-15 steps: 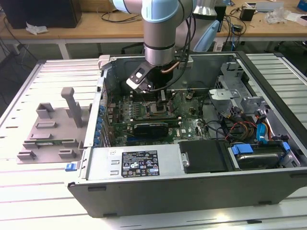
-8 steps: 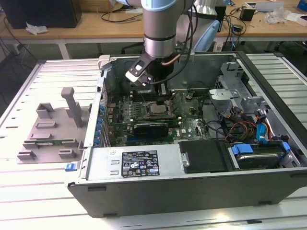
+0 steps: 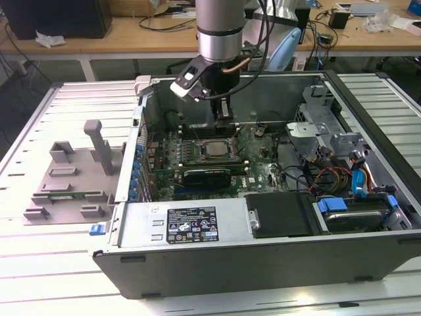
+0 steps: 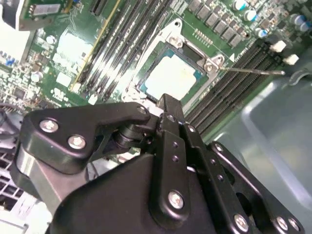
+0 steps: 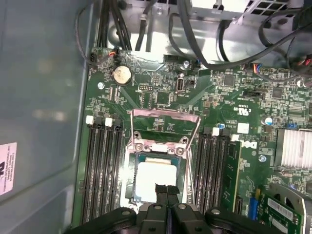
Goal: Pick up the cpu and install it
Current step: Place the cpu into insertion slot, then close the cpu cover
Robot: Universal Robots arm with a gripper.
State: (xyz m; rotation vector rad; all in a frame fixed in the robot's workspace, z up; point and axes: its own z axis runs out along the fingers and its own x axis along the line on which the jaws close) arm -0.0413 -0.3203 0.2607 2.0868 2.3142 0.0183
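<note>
since the open case (image 3: 197,224) walls the work in on every side, your arm (image 3: 220,26) has little room to swing, and a sideways pull could snag the cables (image 3: 329,174) at 3 o'clock of the board in the exterior view. the grey tray (image 3: 66,178) lies outside, at 9 o'clock of the case. over the motherboard (image 5: 161,92) the gripper (image 5: 166,187) hangs just above the socket (image 5: 127,161), with the black card (image 3: 207,176) at 6 o'clock of it in the exterior view. the load plate (image 5: 165,117) stands open, so nothing clamps the cpu (image 5: 148,175), which lies flat inside the socket frame between 2 banks of memory slots (image 5: 102,165). the fingers (image 5: 161,192) look pressed together, pinching nothing, tips over the cpu's edge; whether they touch it you cannot tell. push down off-centre and you may tilt the cpu and damage the socket; a misaligned seat would do the same.
</note>
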